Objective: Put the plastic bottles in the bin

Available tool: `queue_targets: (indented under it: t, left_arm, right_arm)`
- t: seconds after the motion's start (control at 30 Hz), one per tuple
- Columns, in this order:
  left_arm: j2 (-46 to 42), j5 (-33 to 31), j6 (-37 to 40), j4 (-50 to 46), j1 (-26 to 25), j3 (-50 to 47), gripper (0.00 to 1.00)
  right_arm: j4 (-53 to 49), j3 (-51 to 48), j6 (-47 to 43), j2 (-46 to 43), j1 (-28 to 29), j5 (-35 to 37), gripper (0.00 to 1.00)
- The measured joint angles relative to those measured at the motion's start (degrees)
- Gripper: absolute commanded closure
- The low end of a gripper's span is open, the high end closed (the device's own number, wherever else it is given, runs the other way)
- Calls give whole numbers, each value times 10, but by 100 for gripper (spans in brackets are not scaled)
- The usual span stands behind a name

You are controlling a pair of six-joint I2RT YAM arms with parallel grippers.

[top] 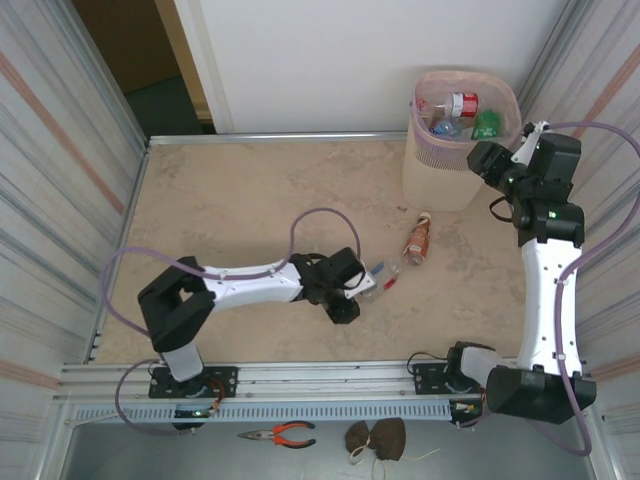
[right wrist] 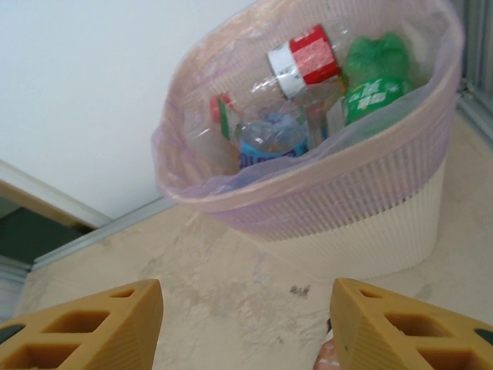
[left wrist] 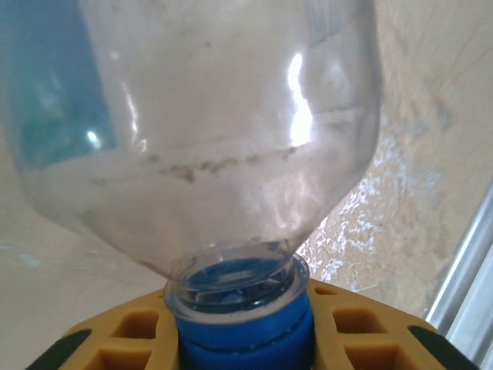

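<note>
My left gripper [top: 368, 284] is shut on a clear bottle [left wrist: 208, 131], low over the table's middle. Its blue cap [left wrist: 245, 335] sits between the yellow fingers [left wrist: 115, 339], and the bottle [top: 385, 279] points right. A brownish bottle [top: 418, 240] with a red-orange label lies on the table just beyond it. The pale pink bin [top: 462, 165] stands at the back right; its liner [right wrist: 231, 185] holds a red-labelled clear bottle [right wrist: 304, 58], a green bottle [right wrist: 373, 73] and a blue-labelled one [right wrist: 266, 139]. My right gripper [top: 488, 160] hangs open beside the bin's right side, fingers [right wrist: 85, 327] partly apart.
Metal walls close in the table on the left and right, and a white wall stands behind the bin. Orange-handled pliers [top: 282, 433] and a brown object [top: 378, 437] lie in front of the rail, off the table. The table's left half [top: 220, 200] is bare.
</note>
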Motion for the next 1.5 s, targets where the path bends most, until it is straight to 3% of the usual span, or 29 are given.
queue_targets:
  t: [0.4, 0.6, 0.87, 1.5]
  left_arm:
    - [-132, 83, 5, 121, 83, -17, 79]
    - [-161, 143, 7, 172, 116, -17, 79]
    - [-167, 189, 29, 182, 123, -15, 79]
    - [-162, 208, 41, 183, 123, -8, 79]
  right_arm:
    - [-8, -54, 62, -64, 44, -91, 30]
    - [-2, -64, 88, -66, 100, -125, 20]
    - [7, -64, 100, -53, 177, -130, 19]
    - [29, -63, 148, 10, 266, -95, 42]
